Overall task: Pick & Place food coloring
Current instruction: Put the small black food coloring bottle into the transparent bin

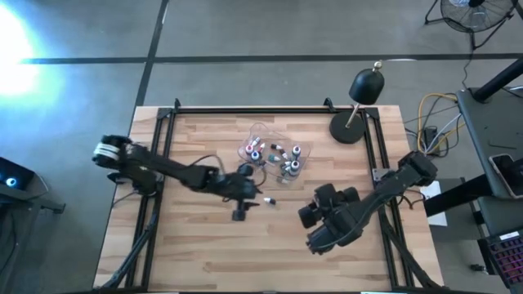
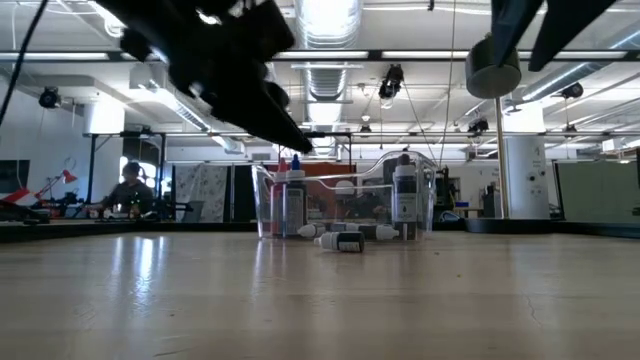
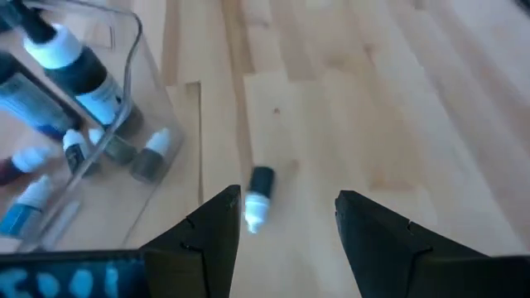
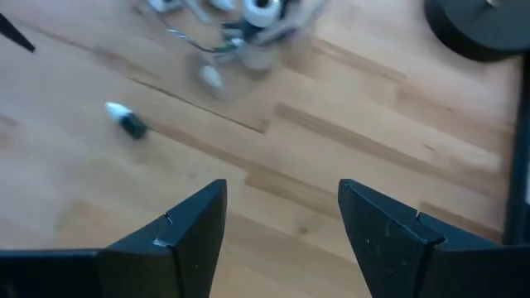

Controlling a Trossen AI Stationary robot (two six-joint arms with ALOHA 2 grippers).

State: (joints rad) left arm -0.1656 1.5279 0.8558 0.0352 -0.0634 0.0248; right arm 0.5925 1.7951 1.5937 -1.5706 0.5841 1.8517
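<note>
One stray food coloring bottle (image 1: 269, 200) is lying mid-bench just beside the clear tray (image 1: 260, 131). Left gripper (image 3: 286, 228) is hovering over it, jaws apart, empty. Prob. light, slick, rolls easily; grip across body. Right gripper (image 4: 281, 219) is waiting open, empty, toward the bench's right edge.

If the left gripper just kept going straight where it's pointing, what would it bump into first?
Most likely the loose little bottle lying on the table. It sits just ahead of the open left gripper, a bit toward one finger, so depth is a guess.
</note>
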